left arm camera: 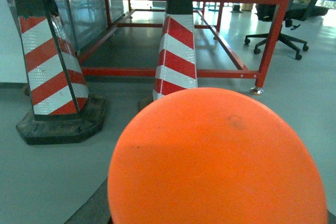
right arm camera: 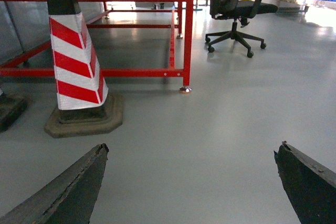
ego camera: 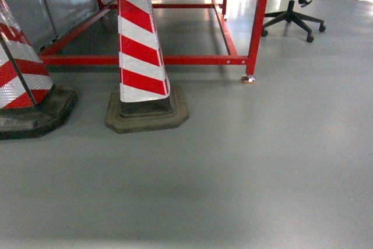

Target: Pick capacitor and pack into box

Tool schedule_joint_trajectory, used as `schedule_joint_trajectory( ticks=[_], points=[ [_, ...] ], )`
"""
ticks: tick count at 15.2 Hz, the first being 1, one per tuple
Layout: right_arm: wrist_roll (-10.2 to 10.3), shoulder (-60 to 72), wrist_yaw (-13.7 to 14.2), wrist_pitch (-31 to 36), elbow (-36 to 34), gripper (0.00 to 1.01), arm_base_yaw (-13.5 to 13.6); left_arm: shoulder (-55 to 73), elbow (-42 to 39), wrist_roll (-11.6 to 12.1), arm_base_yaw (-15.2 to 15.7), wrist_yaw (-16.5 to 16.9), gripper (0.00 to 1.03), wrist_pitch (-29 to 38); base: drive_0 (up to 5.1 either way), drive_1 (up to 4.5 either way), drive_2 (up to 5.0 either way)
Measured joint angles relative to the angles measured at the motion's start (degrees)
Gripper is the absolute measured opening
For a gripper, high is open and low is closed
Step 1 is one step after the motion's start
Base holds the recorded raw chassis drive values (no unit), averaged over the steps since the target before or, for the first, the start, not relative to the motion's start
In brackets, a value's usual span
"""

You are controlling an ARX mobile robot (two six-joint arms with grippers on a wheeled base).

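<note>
The capacitor [left arm camera: 218, 161] fills the lower half of the left wrist view as a big round orange end face, right at the camera. A dark finger [left arm camera: 97, 209] of my left gripper shows beside its lower left edge; the other finger is hidden behind it. The gripper is shut on the capacitor above the grey floor. My right gripper [right arm camera: 192, 148] hangs open over bare floor, its dark fingers [right arm camera: 73, 187] wide apart with nothing between them. The box is out of view. Neither gripper shows in the head view.
Two red-and-white striped cones stand ahead, one in the middle [ego camera: 141, 56] and one at the left [ego camera: 23, 80]. Behind them is a red steel frame [ego camera: 256, 27] on feet. A black office chair [ego camera: 294, 4] sits at the far right. Grey floor lies in front.
</note>
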Motion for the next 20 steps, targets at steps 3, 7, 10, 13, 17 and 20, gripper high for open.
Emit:
schedule_joint_trajectory(
  ticks=[3, 7, 10, 13, 17, 20],
  points=[
    [0.00, 0.00, -0.02, -0.07, 0.00, 0.98, 0.00, 0.02, 0.00, 0.00, 0.00, -0.04, 0.44, -0.07, -5.0, 2.44, 2.4],
    [0.00, 0.00, -0.15, -0.17, 0.00, 0.98, 0.00, 0.02, 0.00, 0.00, 0.00, -0.15, 0.44, -0.07, -5.0, 2.44, 2.4],
    [0.00, 0.00, -0.11, -0.24, 0.00, 0.98, 0.00, 0.02, 0.00, 0.00, 0.00, -0.09, 0.44, -0.07, -1.7, 0.81, 0.8],
    [0.00, 0.00, -0.15, 0.02, 0.00, 0.98, 0.00, 0.02, 0.00, 0.00, 0.00, -0.09, 0.44, -0.07, 0.0, 0.00, 0.0],
    [0.00, 0.00, 0.04, -0.11, 0.00, 0.98, 0.00, 0.02, 0.00, 0.00, 0.00, 0.07, 0.44, -0.02, 0.0, 0.00, 0.0],
    [0.00, 0.00, 0.02, -0.26, 0.00, 0.98, 0.00, 0.02, 0.00, 0.00, 0.00, 0.00, 0.44, 0.04, 0.0, 2.75, -2.6]
  ],
)
